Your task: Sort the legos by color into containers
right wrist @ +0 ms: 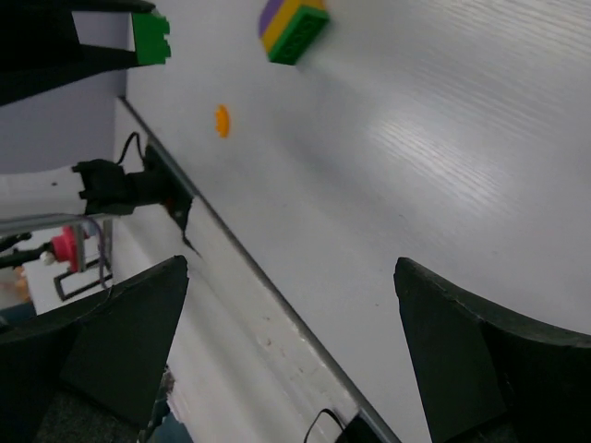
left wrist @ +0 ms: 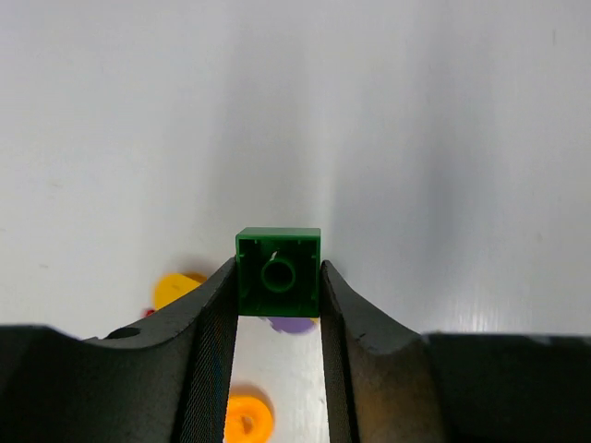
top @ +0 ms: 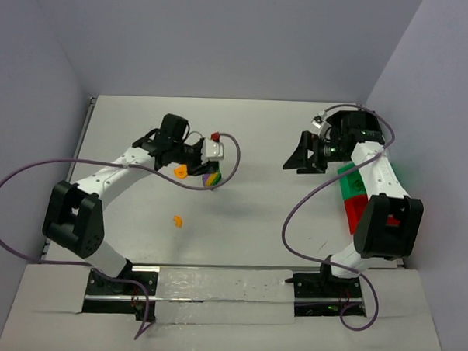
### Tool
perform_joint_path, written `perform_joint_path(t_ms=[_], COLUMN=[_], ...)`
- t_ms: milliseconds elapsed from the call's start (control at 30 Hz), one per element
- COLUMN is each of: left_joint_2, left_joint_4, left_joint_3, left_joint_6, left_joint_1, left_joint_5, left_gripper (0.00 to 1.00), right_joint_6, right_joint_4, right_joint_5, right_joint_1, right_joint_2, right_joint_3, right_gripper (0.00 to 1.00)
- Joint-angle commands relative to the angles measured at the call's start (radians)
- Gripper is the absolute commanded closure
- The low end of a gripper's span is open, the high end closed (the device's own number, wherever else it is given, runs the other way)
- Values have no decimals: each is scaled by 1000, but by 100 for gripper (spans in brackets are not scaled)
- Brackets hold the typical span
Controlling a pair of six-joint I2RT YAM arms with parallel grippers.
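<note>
- The left claw (left wrist: 278,281) is narrowed onto a green brick (left wrist: 277,249), with one finger pressed against each side wall. The brick's hollow underside, with its round tube, faces the wrist camera.
- The right claw (right wrist: 291,268) stands wide with nothing between its fingers (right wrist: 120,341). It hangs over bare worktop (top: 256,207), well apart from the left claw.
- A lone orange piece (top: 177,220) lies by itself on the worktop, nearer the arm bases than anything else loose.
- Under the left claw a ring-shaped orange piece (left wrist: 247,420) shows between the fingers, and a rounded orange piece (left wrist: 175,288) sits just left of them.
- The stacked block (top: 212,177), in purple, yellow and green layers, lies tilted just beside the left claw. A sliver of purple under the held brick in the left wrist view is probably this block, but too little shows to be sure.
- A small red piece (top: 215,136) sits beyond the left wrist and is too small to make out.
- On the right side, the green container (top: 347,174) and the red container (top: 354,210) sit side by side. The right arm covers most of both, so their contents are hidden.
- From above, the wrist hides the left claw's grip, so only the wrist views show it.
</note>
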Motion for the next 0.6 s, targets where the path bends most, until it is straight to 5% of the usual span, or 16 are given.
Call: perform_joint_path(t_ms=[0, 567], left_joint_2=[-36, 35], left_joint_4=[176, 206], left_joint_3=[112, 225], left_joint_6=[-383, -532], left_joint_1=[-38, -195], left_joint_5=[33, -78], left_gripper=[100, 100], right_joint_6=[53, 165], right_joint_4=[69, 119], right_joint_5=[-225, -254], right_joint_1=[88, 311], right_joint_2=[46, 200], right_joint_3=[38, 236], right_gripper=[0, 11])
